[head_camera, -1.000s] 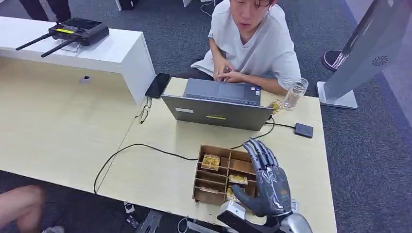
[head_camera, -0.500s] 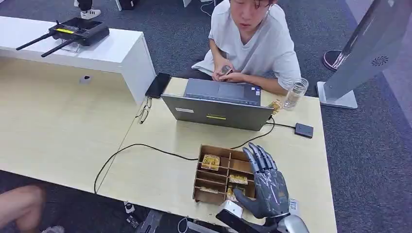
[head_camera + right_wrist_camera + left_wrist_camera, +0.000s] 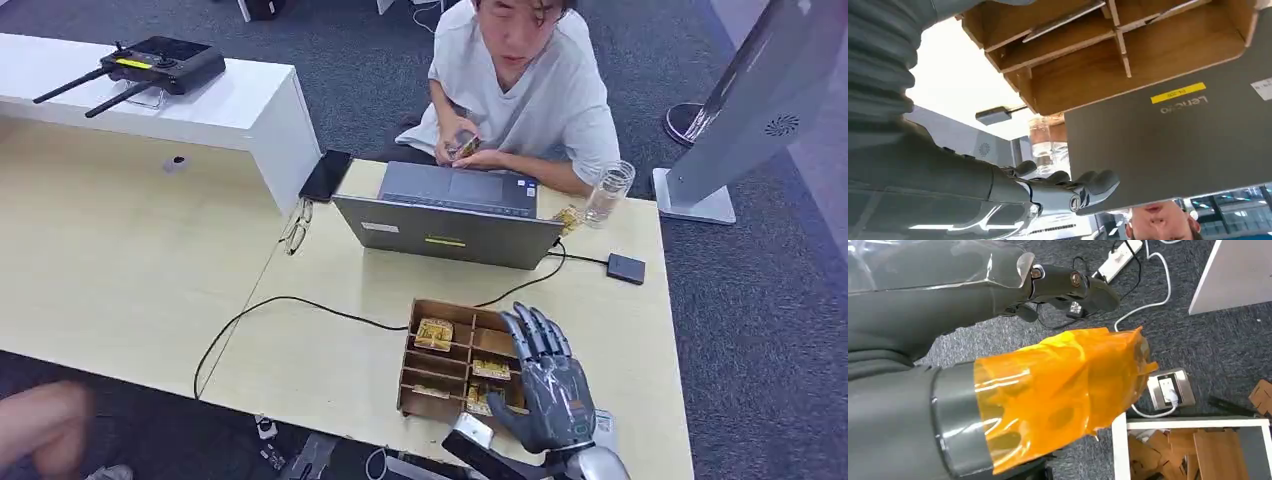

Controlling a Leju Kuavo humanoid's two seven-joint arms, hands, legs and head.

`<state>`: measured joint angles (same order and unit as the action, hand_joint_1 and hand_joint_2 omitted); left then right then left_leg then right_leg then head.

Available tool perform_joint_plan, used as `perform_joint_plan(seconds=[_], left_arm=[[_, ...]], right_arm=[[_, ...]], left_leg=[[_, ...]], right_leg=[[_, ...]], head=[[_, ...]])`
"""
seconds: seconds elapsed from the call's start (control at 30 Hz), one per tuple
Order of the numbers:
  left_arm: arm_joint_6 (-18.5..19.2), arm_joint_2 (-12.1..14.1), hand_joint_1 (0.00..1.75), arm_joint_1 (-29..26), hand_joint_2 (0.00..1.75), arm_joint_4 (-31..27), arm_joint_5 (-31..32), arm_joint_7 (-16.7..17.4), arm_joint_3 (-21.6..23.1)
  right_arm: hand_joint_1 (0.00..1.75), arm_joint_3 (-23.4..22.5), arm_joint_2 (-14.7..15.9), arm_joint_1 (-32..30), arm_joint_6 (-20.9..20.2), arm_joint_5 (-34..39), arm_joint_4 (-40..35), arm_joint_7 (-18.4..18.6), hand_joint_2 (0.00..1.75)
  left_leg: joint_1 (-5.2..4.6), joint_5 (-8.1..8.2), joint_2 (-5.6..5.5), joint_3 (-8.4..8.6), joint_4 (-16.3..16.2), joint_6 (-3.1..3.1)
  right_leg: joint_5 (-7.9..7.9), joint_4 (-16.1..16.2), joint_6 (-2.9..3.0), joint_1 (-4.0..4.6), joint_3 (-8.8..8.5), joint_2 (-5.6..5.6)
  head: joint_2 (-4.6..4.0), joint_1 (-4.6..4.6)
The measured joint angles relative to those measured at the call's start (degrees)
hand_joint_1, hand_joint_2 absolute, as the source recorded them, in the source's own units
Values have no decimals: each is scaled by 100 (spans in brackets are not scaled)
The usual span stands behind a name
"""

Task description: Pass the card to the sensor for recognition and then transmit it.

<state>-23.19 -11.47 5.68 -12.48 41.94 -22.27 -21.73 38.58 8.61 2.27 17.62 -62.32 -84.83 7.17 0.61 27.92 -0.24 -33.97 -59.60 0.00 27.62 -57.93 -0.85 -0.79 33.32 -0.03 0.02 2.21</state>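
My right hand (image 3: 548,385) hovers over the right side of the wooden divider box (image 3: 440,303), fingers spread and straight, holding nothing. Yellow-patterned cards (image 3: 434,333) lie in several compartments, one (image 3: 490,368) just beside my thumb. The small black sensor (image 3: 626,268) sits on the table behind the box, cabled to the laptop (image 3: 450,235). In the right wrist view my fingers (image 3: 1068,192) reach out past the box (image 3: 1128,65) toward the laptop lid (image 3: 1188,145). My left hand (image 3: 1048,385) hangs over the floor, partly wrapped in orange film, its dark fingers (image 3: 1068,282) holding nothing.
A person sits behind the laptop with a card (image 3: 463,146) in their hands. A glass (image 3: 608,192) stands at the far right of the table. A black cable (image 3: 280,300) crosses the table's left part. A phone (image 3: 325,176) and spectacles (image 3: 294,232) lie far left.
My right hand has drawn back toward the table's near edge and sunk lower over the box. The person has lifted the card a little.
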Motion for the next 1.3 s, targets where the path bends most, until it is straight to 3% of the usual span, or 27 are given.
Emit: perform_joint_plan(seconds=[0.53, 0.6, 0.7, 1.0, 1.3], left_arm=[[20, 2, 0, 10, 0, 0, -9, 15, 26], [20, 2, 0, 11, 0, 0, -11, 17, 26], [20, 2, 0, 11, 0, 0, -13, 20, 26], [22, 2, 0, 22, 0, 0, -11, 52, 39], [22, 2, 0, 22, 0, 0, -28, 61, 79]], right_arm=[[5, 28, 0, 14, -52, -308, 184, 109, 175], [19, 37, 0, 23, -66, -315, 197, 109, 175], [54, 39, -2, 36, -68, -332, 229, 109, 175], [101, 76, -15, 79, -74, -358, 288, 109, 175], [98, 140, -46, 113, -83, -358, 376, 116, 175]], left_leg=[[0, 0, 0, -1, 0, 0], [0, 0, 0, -1, 0, 0], [0, 0, 0, -2, 0, 0], [0, 0, 0, -1, 0, 0], [0, 0, -1, -2, 0, 0]], right_leg=[[0, 0, 0, 0, 0, -1], [0, 0, 0, 0, 0, -1], [0, 0, 0, 0, 0, -1], [0, 0, 0, 0, 0, -1], [0, 0, 0, 0, 0, -2]], head=[[0, 0], [0, 0], [0, 2], [0, 0], [0, 2]])
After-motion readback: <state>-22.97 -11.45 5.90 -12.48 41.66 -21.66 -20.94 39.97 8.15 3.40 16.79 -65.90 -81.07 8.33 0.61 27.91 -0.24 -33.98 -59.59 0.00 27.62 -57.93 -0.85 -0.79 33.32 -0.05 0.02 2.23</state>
